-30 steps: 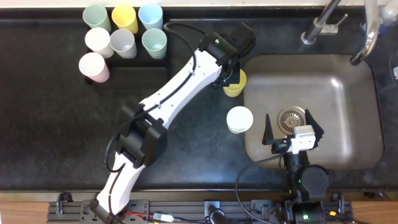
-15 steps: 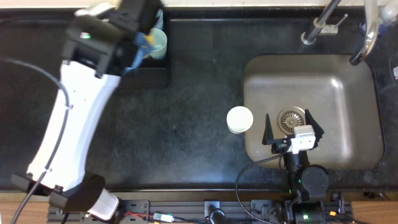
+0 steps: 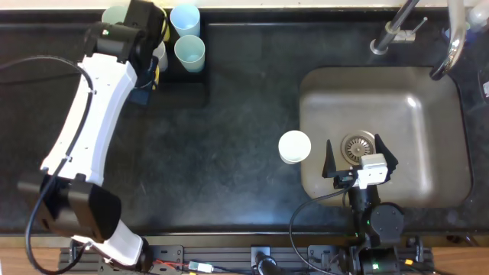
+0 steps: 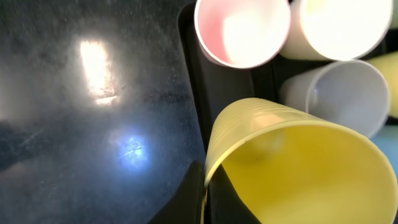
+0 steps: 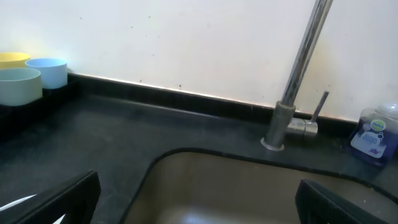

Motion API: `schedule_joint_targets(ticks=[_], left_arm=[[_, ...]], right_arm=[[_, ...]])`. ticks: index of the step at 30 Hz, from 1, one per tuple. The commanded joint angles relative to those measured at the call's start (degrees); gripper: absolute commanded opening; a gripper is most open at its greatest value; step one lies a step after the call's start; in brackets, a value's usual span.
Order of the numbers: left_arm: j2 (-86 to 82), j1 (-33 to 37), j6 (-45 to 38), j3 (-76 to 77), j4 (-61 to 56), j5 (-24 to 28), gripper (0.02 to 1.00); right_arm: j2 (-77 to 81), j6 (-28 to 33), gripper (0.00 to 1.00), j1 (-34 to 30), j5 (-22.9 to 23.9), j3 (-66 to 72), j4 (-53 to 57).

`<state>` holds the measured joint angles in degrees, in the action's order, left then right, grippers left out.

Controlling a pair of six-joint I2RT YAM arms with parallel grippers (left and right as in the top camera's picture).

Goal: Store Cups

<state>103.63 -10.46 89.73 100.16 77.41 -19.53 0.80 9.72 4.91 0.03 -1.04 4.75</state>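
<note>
Two more stand in the upper left of the top view, a blue cup (image 3: pixel 185 17) and a teal cup (image 3: pixel 189 52), on a black tray (image 3: pixel 183 93) beside the left arm. The left gripper (image 4: pixel 206 198) is clamped on the rim of a tilted yellow cup (image 4: pixel 298 168), over the tray near a pink cup (image 4: pixel 242 28) and a pale cup (image 4: pixel 339 93). At lower right, the right gripper (image 3: pixel 359 159) sits over the sink (image 3: pixel 412 99), fingers apart. A white cup (image 3: pixel 294 147) stands at the sink's left rim.
</note>
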Motion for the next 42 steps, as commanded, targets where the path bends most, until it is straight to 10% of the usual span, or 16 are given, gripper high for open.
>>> schedule_joint_targets(ticks=[1, 42], left_arm=[[1.2, 2.1, 1.9, -1.2, -0.7, 2.7, 0.036], [11.6, 4.9, 0.1, -1.2, -5.4, 6.3, 0.075]], right_arm=[[-0.6, 0.0, 0.996, -0.1, 0.0, 0.8, -0.3], [-0.6, 0.0, 0.998, -0.1, 0.0, 0.8, -0.3]])
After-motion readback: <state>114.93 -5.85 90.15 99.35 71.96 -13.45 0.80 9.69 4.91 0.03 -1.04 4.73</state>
